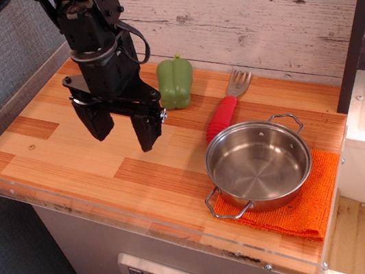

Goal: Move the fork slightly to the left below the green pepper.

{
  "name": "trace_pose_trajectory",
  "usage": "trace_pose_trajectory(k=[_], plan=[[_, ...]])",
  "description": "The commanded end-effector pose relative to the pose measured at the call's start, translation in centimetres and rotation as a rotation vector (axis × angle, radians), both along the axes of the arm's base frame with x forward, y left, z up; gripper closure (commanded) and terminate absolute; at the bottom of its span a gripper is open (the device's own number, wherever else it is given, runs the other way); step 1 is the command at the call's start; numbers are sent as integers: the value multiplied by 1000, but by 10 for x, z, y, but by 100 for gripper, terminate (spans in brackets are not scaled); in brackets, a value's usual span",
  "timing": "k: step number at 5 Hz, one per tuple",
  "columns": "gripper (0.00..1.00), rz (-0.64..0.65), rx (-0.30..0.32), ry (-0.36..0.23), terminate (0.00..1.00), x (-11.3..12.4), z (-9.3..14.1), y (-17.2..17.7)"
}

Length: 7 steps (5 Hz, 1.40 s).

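The fork [226, 107] lies on the wooden counter, red ribbed handle toward the pot and silver tines pointing to the back wall. The green pepper [175, 82] lies on its side to the fork's left, near the wall. My gripper [125, 133] hangs above the counter, left of and in front of the pepper, well apart from the fork. Its two black fingers [147, 130] are spread open with nothing between them.
A steel pot [259, 164] with two handles sits on an orange cloth [316, 189] at the front right, touching the fork's handle end. The plank wall [254, 21] runs behind. The counter's front edge [112, 218] has a clear plastic lip.
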State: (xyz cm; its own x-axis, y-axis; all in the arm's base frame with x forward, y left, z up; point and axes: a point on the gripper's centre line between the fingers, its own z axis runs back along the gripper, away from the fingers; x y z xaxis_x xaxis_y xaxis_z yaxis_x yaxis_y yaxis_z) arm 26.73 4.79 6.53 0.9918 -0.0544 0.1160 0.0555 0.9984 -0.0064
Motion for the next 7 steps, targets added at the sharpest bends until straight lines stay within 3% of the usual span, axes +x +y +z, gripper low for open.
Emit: trace_pose_trajectory(k=[1,2,4,5,7], plan=[[0,0,0,0,0,0,0,0],[0,-66,-62,-45,0,34,1,-26],[0,-129,-31,-72,0,100,-2,-69],[0,-112,-9,-54,0,110,-11,-73],[0,-80,6,10,0,109,-35,-69]])
